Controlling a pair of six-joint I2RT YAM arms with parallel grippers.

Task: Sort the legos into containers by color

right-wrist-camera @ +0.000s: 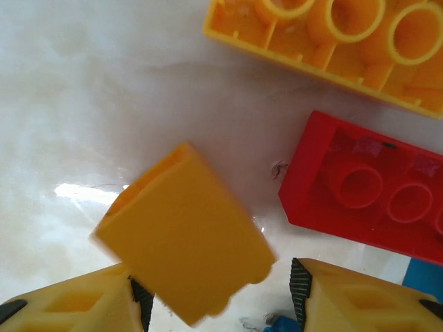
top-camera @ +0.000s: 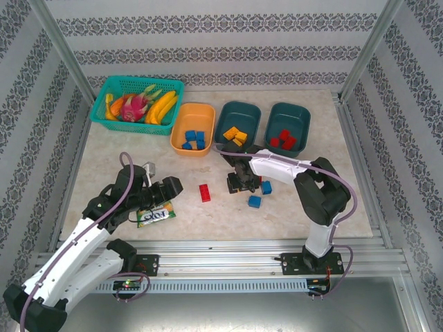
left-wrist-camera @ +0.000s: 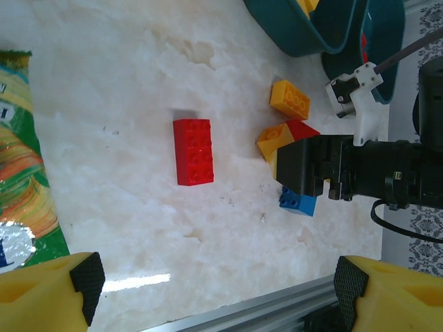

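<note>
top external view: sorting is well under way. several blue bricks lie in the orange tub at far left of the row, a few yellow bricks in the middle teal tub, and a few red bricks in the right teal tub. each tub holds one colour, so nothing sorted looks misplaced.

about six pieces are left on the table. a long red brick lies alone near the middle, well apart from the tubs. two loose blue bricks sit to its right, near the right arm. between them is a small cluster under the right claw. the right wrist view shows this cluster close up: a tilted yellow brick, an upturned yellow brick farther off, and an upturned red brick just beside it.

the right claw stands around the tilted yellow brick. one pad is against it and the other is very close, and i cannot tell whether it already pinches. that brick seems to be the step in hand, and it belongs in the middle teal tub.

the left claw is spread wide with nothing between its pads. it hangs over the table near the long red brick.

a green snack packet lies at near left and a fruit basket stands at far left. neither is part of the sorting.
</note>
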